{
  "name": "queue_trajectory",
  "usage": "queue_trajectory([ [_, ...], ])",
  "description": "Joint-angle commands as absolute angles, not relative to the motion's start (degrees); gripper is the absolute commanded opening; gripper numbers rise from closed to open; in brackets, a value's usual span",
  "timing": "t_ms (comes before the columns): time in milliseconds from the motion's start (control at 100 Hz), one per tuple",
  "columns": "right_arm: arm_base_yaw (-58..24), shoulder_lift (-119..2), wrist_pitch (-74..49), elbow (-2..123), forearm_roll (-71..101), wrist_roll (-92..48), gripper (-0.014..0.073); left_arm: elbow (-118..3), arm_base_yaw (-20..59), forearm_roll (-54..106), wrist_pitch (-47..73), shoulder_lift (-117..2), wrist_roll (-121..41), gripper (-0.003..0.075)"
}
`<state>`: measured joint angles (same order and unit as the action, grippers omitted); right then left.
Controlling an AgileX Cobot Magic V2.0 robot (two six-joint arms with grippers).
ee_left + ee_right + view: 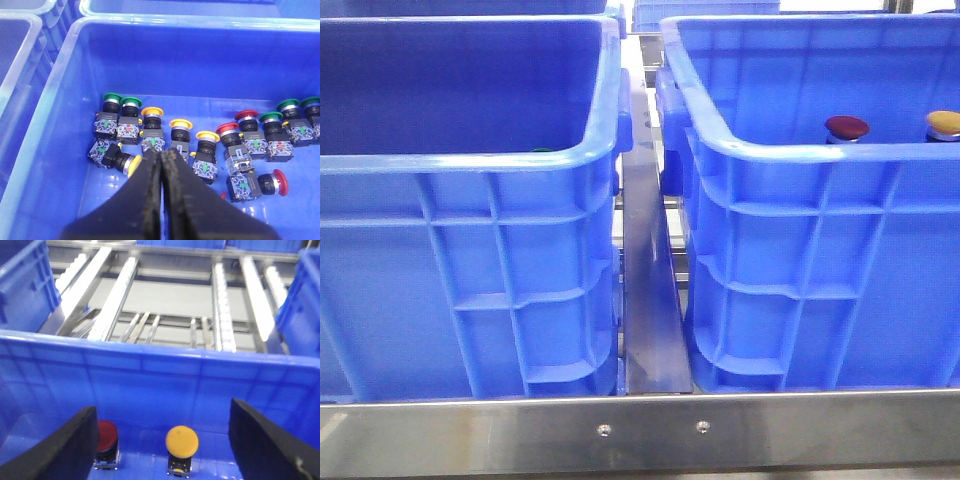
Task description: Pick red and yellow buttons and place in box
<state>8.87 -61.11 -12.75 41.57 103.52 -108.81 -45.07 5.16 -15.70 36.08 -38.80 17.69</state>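
In the front view two blue crates stand side by side on a steel frame, the left crate (470, 250) and the right box (820, 260), with a narrow steel divider (645, 290) filling the gap between their rims. Neither arm shows in this view.

The left gripper (162, 157) has its two dark fingers (145, 200) pressed together with only a hairline seam between them and nothing caught there. It hangs inside the left crate (60, 100), whose floor carries a loose row of push buttons. Just beyond its tips stand yellow-capped buttons (152, 112); to one side lie green-capped ones (112, 98), to the other red-capped ones (227, 128) and more green. A toppled yellow button (134, 165) lies touching or nearly touching one finger. The crate walls stand well off from the tips, with bare floor past the row.

The right gripper (162, 450) is spread wide, its fingers (65, 450) far apart and holding nothing. Between them, on the floor of the right box (160, 375), the red button (106, 436) stands upright just beside one finger, and the yellow button (182, 441) stands upright near the middle of the gap, with open room to the other finger. The box wall rises close behind both buttons; beyond its rim lie roller rails (222, 305). In the front view the same two caps, red (846, 127) and yellow (944, 123), peek over the near rim.
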Motion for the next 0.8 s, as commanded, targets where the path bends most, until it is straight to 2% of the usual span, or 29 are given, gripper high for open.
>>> queue_trajectory([
  [0,6.53,-55.15,-9.94,41.00,110.14,-108.63,0.0561,-46.52,5.01,-16.10,32.22,-38.57,18.10,-0.0019],
  [320,3.39,-37.60,-8.00,30.84,110.14,-108.63,0.0557,-46.52,5.01,-16.10,32.22,-38.57,18.10,-0.0019],
  [390,3.39,-34.25,-8.00,29.30,110.14,-108.63,0.0531,-46.52,5.01,-16.10,32.22,-38.57,18.10,-0.0019],
  [510,3.39,-29.55,-8.00,27.77,110.14,-108.63,0.0416,-46.52,5.01,-16.10,32.22,-38.57,18.10,-0.0019],
  [790,3.39,-26.61,-8.06,27.41,110.14,-108.63,0.0035,-46.52,5.01,-16.10,32.22,-38.57,18.10,-0.0019],
])
